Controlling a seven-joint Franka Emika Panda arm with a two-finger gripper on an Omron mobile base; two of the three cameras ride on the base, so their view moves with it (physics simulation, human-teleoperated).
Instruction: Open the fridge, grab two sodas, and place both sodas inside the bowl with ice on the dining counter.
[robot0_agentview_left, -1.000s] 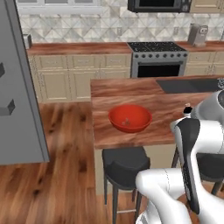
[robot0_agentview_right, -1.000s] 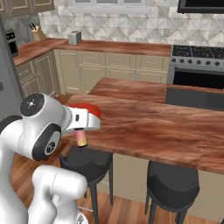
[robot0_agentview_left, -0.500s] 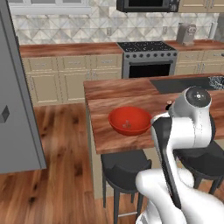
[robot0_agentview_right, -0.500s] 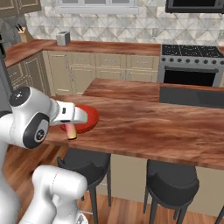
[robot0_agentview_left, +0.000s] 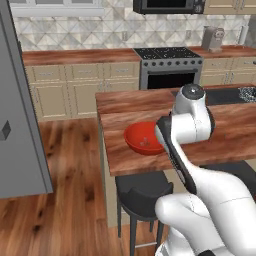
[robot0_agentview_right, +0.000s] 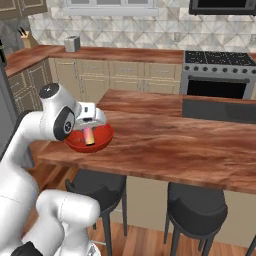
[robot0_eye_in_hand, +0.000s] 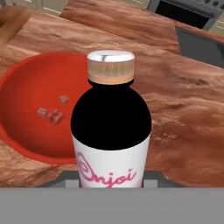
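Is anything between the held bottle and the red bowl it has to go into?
Nothing visible. The gripper holds the small pink-labelled bottle with a pale cap just short of the wide red-orange bowl on the reddish-brown wood-topped counter. The bowl holds a few small ice cubes, with open room beside them.

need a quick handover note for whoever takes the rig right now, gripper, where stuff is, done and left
Gripper: shut on the bottle, held just short of the bowl.
Bowl: on the dining counter, near its left end, a few ice cubes inside, no soda in it.
Fridge: to the left, door looks shut.
Done: one soda fetched and carried to the bowl.
Left: set the bottle in the bowl, then fetch the other soda and add it.
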